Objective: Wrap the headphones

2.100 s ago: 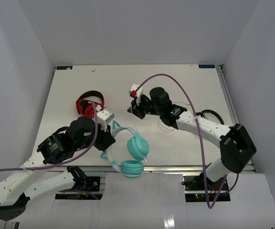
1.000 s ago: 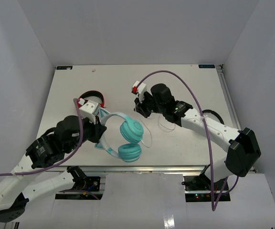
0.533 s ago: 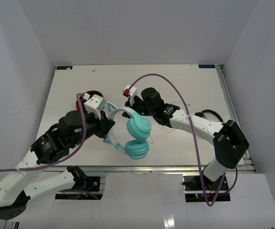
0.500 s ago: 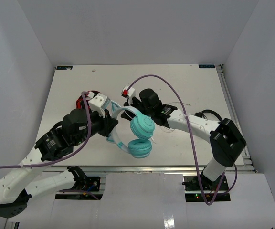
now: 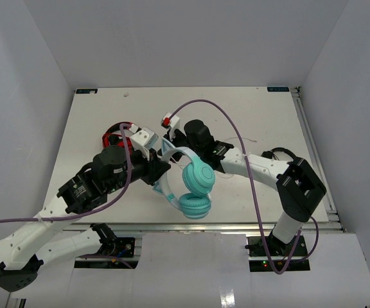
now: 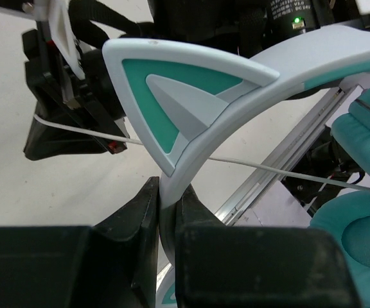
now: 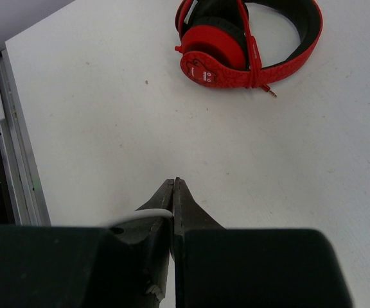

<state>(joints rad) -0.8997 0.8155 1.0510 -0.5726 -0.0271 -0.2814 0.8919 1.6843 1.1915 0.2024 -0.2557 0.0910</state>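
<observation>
The white table (image 5: 95, 122) is the biggest thing here. The left arm (image 5: 56, 221) stretches from the near left corner toward the middle of the table. The right arm (image 5: 288, 186) goes up from its base, bends at its elbow and reaches left, so the two arms meet in the middle. The teal headphones (image 5: 194, 186) are in the middle too, toward the near edge, with the round cups nearest the edge. Red headphones (image 7: 236, 45) lie flat on the table behind the arms. The left gripper (image 6: 169, 192) is squeezed tight on the pale band (image 6: 249, 96), just below a pointy cat ear (image 6: 185, 96). The right gripper (image 7: 174, 185) is almost fully closed and pinches the thin white cord (image 6: 268, 168), which runs in a straight line past the band.
</observation>
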